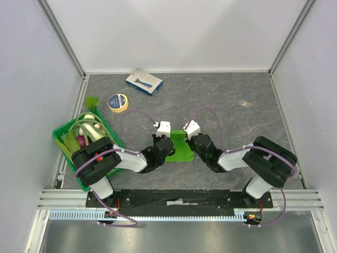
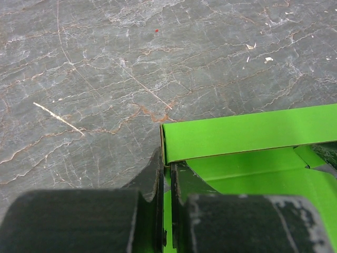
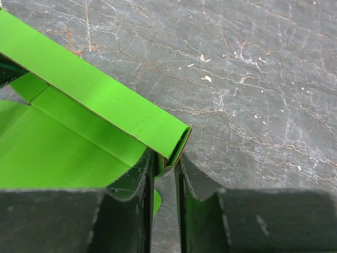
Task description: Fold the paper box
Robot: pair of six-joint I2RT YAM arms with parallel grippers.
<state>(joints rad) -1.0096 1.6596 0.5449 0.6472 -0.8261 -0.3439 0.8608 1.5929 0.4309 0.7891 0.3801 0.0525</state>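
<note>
- Box [image 1: 181, 152] lies on the tabletop [image 1: 237, 105] at lower centre of the top view, between the two hands and just above the arm bases.
- Left hand [image 2: 167, 182] is clenched on the box; in its wrist view, thin green card sits edge-on between the fingers, at the left end of the folded wall [image 2: 247, 134].
- Right hand [image 3: 164, 171] is also clamped on the box, nipping the right end of the same wall [image 3: 105, 100], where the card doubles over into a hollow strip.
- The wall runs as a band across both wrist views, with the base panel and a corner tab visible below it.
- Step in hand looks like seating the doubled wall, with both ends pinched.
- To do it well, move both hands together at the same height so the strip doesn't twist.
- Keep the grip light; thin card creases easily.
- Press the inner layer down toward the base so it locks, and keep the corner tab tucked under it.
- Risk: a one-sided push could skew the box or slide it on the tabletop.
</note>
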